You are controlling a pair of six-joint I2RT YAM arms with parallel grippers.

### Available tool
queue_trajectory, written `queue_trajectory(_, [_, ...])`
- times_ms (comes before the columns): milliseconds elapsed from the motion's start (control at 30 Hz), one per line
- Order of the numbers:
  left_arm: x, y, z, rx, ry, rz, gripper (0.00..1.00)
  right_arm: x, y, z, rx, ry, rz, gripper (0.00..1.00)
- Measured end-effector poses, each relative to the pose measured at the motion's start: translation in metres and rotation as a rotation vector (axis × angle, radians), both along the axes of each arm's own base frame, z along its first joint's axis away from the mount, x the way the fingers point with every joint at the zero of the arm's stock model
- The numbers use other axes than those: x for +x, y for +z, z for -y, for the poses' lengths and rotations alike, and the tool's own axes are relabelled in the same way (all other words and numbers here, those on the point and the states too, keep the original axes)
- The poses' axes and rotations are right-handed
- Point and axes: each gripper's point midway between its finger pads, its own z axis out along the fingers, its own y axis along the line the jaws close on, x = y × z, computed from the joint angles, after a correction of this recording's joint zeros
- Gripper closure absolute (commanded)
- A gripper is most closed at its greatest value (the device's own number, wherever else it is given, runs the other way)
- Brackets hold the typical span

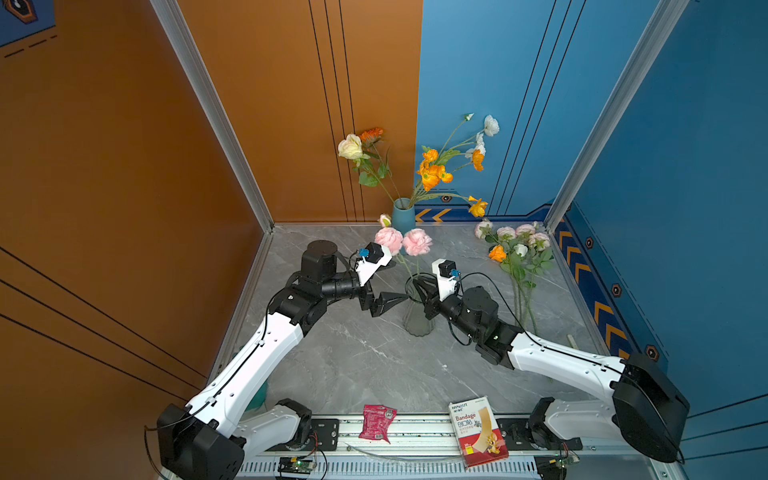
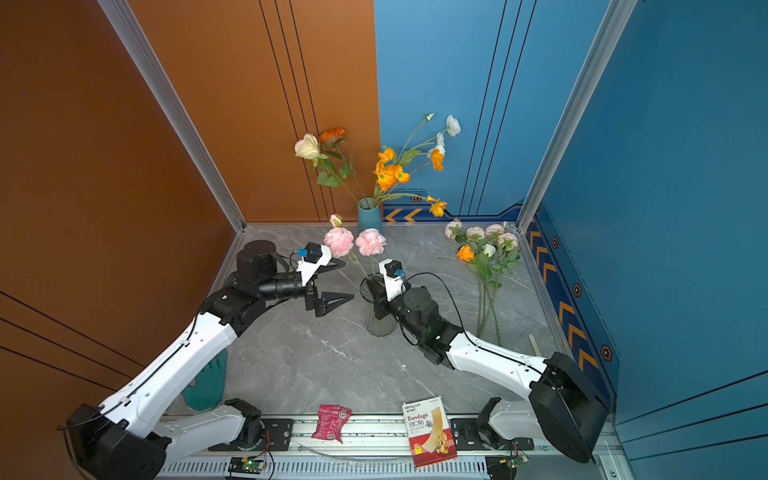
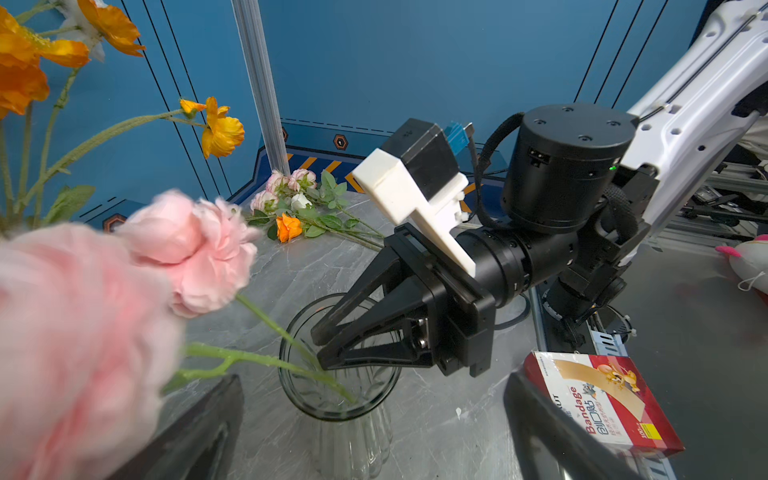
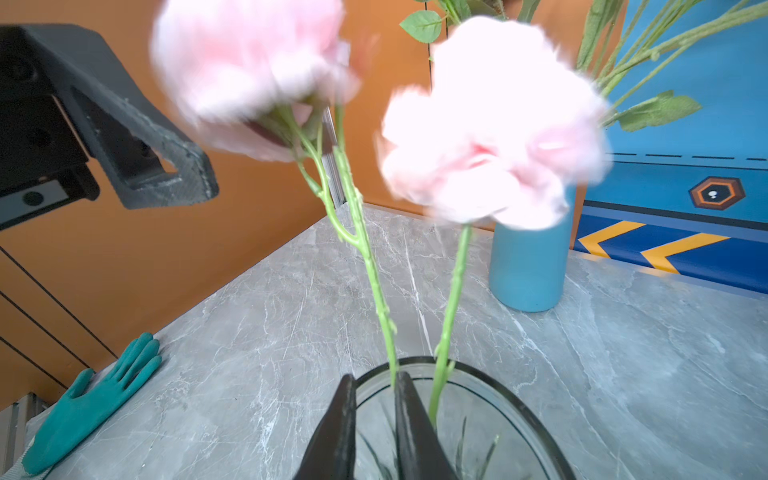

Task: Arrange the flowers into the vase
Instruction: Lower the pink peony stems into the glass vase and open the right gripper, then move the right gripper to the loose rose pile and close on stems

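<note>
Bright even light, soft shadows, pink blooms (image 4: 490,124) blurred

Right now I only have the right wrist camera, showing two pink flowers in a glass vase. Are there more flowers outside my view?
Observer: Yes. More flowers lie in a bunch on the table, to the right of the glass vase in both top views.
Operator: Where is the left end effector?
Observer: The left end effector is wide open and empty, just left of the glass vase and not touching it.
Operator: Anything along the front edge?
Observer: A bandage box and a red packet lie on the front rail.
</note>
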Motion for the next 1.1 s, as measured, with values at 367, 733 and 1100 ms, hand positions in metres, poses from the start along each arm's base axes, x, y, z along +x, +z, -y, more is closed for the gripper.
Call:
queue_trajectory(367, [-0.006,0.001,0.005,-0.004,-0.023,-0.003,0.02,-0.005,0.01,0.011,-0.015,-0.022,0.024,0.58])
queue_trajectory(733, [-0.025,0.0,0.026,0.006,-0.083,0.005,0.02,-0.018,0.037,0.071,-0.045,-0.167,0.028,0.25])
queue_trajectory(1100, [-0.057,-0.044,0.072,0.12,-0.103,0.04,0.02,0.055,-0.079,0.308,-0.116,-0.912,-0.59,0.37])
